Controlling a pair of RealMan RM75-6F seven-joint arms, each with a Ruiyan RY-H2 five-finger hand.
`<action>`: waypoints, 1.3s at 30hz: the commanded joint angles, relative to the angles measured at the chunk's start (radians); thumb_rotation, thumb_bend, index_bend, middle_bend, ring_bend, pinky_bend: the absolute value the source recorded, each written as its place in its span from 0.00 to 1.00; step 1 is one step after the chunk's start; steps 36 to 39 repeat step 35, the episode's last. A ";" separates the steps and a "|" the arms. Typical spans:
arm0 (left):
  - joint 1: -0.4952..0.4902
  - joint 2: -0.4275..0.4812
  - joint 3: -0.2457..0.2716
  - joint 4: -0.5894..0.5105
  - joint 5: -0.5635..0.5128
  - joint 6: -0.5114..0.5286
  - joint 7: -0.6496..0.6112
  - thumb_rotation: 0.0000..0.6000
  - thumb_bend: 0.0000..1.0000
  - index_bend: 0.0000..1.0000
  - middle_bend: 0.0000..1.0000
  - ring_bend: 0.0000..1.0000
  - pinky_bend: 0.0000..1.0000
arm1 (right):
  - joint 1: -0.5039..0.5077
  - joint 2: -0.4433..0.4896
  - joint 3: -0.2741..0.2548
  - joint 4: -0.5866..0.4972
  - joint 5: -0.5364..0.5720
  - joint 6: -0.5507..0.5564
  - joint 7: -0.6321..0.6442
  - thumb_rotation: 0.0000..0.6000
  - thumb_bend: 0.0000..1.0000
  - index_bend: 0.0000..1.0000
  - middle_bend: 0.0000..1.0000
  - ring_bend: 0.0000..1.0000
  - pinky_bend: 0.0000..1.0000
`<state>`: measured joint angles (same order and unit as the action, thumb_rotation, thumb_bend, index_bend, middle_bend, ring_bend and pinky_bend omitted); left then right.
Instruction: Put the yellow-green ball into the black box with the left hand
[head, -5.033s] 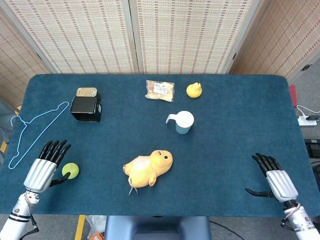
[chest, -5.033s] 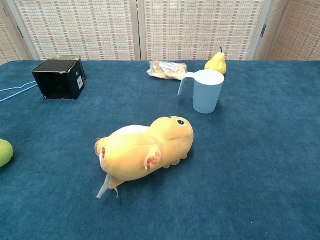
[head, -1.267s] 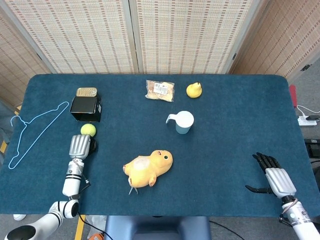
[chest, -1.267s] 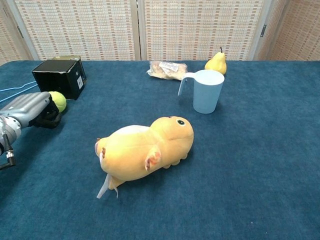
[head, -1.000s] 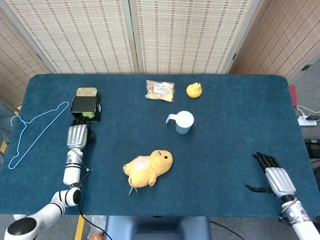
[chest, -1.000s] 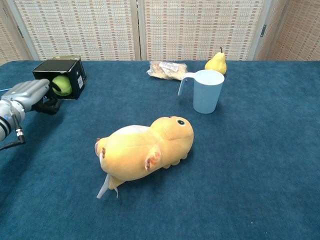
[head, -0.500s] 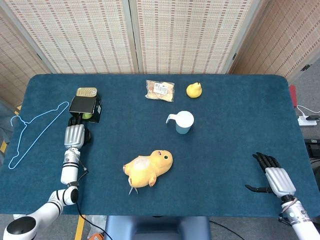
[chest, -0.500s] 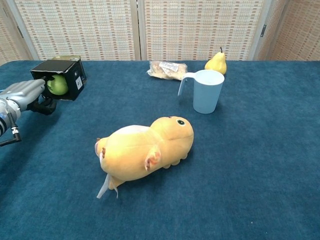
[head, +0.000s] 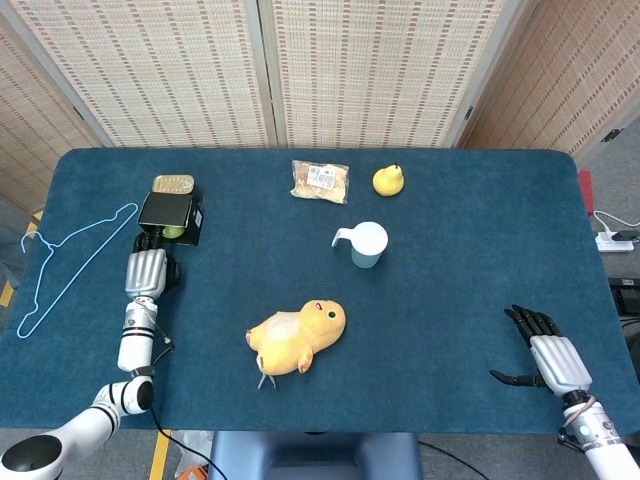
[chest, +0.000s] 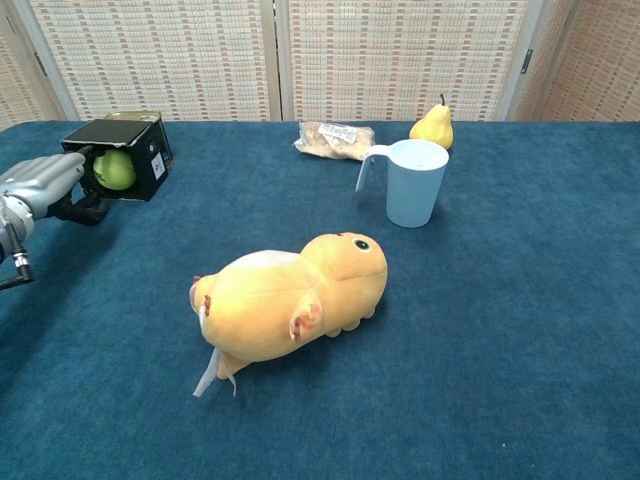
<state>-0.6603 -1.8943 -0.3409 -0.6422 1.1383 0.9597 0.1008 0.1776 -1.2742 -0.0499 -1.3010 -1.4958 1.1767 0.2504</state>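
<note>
The yellow-green ball (chest: 115, 170) lies inside the open mouth of the black box (chest: 150, 155), which stands on its side at the table's far left. From above, the ball (head: 173, 232) peeks out under the box (head: 168, 209). My left hand (chest: 45, 182) is stretched out just in front of that opening, its fingertips (chest: 80, 165) at the ball's edge and the thumb below, with nothing gripped. The same left hand (head: 147, 271) appears directly before the box in the head view. My right hand (head: 548, 358) rests with fingers spread at the table's near right corner.
A yellow plush toy (head: 297, 336) lies mid-table. A light blue cup (head: 367, 244), a snack packet (head: 320, 180) and a yellow pear (head: 388, 180) are further back. A tin (head: 173, 184) sits behind the box. A blue hanger (head: 70, 262) lies at the left edge.
Five seconds ago the ball sat by my left hand at the near left. The hand carried it up to the box and into its mouth, then drew back slightly leftward.
</note>
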 joint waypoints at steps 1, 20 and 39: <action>0.020 0.016 0.013 -0.023 0.004 0.018 0.003 0.42 0.52 0.00 0.00 0.00 0.00 | 0.000 0.001 -0.001 -0.001 -0.002 0.002 0.002 0.76 0.00 0.00 0.00 0.00 0.00; 0.507 0.402 0.356 -0.597 0.281 0.532 -0.186 0.45 0.52 0.00 0.00 0.00 0.00 | -0.026 0.026 -0.039 0.011 -0.093 0.094 0.084 0.76 0.00 0.00 0.00 0.00 0.00; 0.661 0.377 0.458 -0.375 0.451 0.719 -0.444 0.45 0.52 0.03 0.00 0.00 0.00 | -0.026 0.017 -0.042 0.009 -0.093 0.091 0.057 0.76 0.00 0.00 0.00 0.00 0.00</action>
